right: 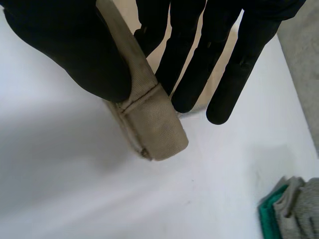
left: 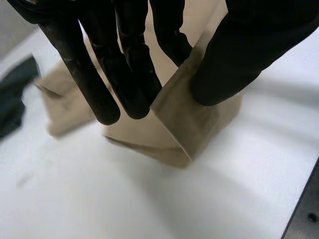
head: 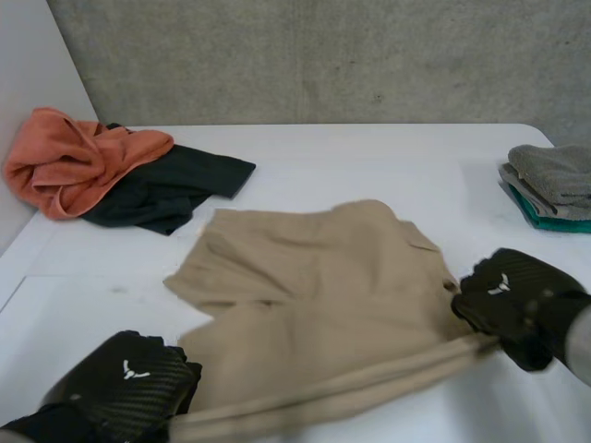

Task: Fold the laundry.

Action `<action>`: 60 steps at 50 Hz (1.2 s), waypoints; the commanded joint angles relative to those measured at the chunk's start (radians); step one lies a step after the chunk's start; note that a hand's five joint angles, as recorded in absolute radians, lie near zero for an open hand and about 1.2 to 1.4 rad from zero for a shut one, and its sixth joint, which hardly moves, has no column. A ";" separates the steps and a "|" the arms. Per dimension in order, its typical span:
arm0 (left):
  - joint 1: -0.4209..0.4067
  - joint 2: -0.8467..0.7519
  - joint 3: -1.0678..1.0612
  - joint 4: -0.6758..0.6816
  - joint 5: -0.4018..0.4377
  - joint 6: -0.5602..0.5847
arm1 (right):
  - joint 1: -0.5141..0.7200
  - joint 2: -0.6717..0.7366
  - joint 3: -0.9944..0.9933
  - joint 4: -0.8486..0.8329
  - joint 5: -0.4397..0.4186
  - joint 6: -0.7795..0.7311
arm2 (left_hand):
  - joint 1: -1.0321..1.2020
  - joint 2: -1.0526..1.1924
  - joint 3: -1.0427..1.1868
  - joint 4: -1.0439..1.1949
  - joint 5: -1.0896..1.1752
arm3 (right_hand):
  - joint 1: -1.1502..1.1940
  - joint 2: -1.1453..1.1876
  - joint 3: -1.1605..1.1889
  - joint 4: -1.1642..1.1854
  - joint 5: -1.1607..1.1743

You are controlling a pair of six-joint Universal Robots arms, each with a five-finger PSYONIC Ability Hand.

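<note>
The beige shorts lie spread in the lower middle of the frame on the white tabletop, and I hold their near edge taut at both ends, I judge so as to carry it over in one clean fold. My left hand, lower left, pinches one corner between thumb and fingers; my right hand, at mid right, pinches the thick stitched band likewise. An orange cloth and a dark garment wait upper left, well apart from the folded pile at the right edge.
</note>
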 commanded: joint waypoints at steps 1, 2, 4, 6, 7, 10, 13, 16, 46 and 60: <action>-0.016 0.110 0.072 -0.013 0.004 0.021 | -0.019 -0.130 -0.015 0.060 -0.078 0.013 | 0.230 0.203 0.209 0.202 0.217 | 0.290 0.213 0.199 0.197 0.210; -0.016 0.108 0.072 -0.013 0.001 0.022 | -0.022 -0.133 -0.011 0.060 -0.089 0.020 | 0.230 0.203 0.209 0.202 0.217 | 0.290 0.213 0.199 0.197 0.210; -0.018 0.098 0.065 0.001 -0.006 0.024 | -0.040 -0.139 0.007 0.055 -0.109 0.033 | 0.230 0.203 0.209 0.202 0.217 | 0.290 0.213 0.199 0.197 0.210; -0.018 0.079 0.061 0.016 -0.006 0.022 | -0.054 -0.138 0.021 0.050 -0.118 0.035 | 0.230 0.203 0.209 0.202 0.217 | 0.290 0.213 0.199 0.197 0.210; -0.018 0.064 0.061 0.029 -0.006 0.024 | -0.059 -0.124 0.030 0.037 -0.123 0.038 | 0.230 0.203 0.209 0.202 0.217 | 0.290 0.213 0.199 0.197 0.210; -0.016 -0.011 0.063 0.104 -0.006 0.024 | -0.057 -0.089 0.037 -0.032 -0.123 0.061 | 0.230 0.203 0.209 0.202 0.217 | 0.290 0.213 0.199 0.197 0.210; -0.016 -0.097 0.080 0.212 -0.007 0.025 | -0.053 -0.023 0.034 -0.110 -0.117 0.102 | 0.230 0.203 0.209 0.202 0.217 | 0.290 0.213 0.199 0.197 0.210; -0.013 -0.199 0.118 0.356 -0.007 0.033 | -0.051 0.058 0.017 -0.207 -0.113 0.165 | 0.230 0.203 0.209 0.202 0.217 | 0.290 0.213 0.199 0.197 0.210; 0.074 -1.102 0.899 0.917 -0.024 0.413 | 0.059 0.781 -0.437 -0.899 0.150 0.314 | -0.991 -1.018 -1.012 -1.020 -1.004 | -0.932 -1.009 -1.022 -1.025 -1.012; 0.062 -0.820 0.615 0.941 -0.044 0.348 | 0.001 0.413 -0.221 -0.528 0.126 0.541 | -0.991 -1.018 -1.012 -1.020 -1.004 | -0.932 -1.009 -1.022 -1.025 -1.012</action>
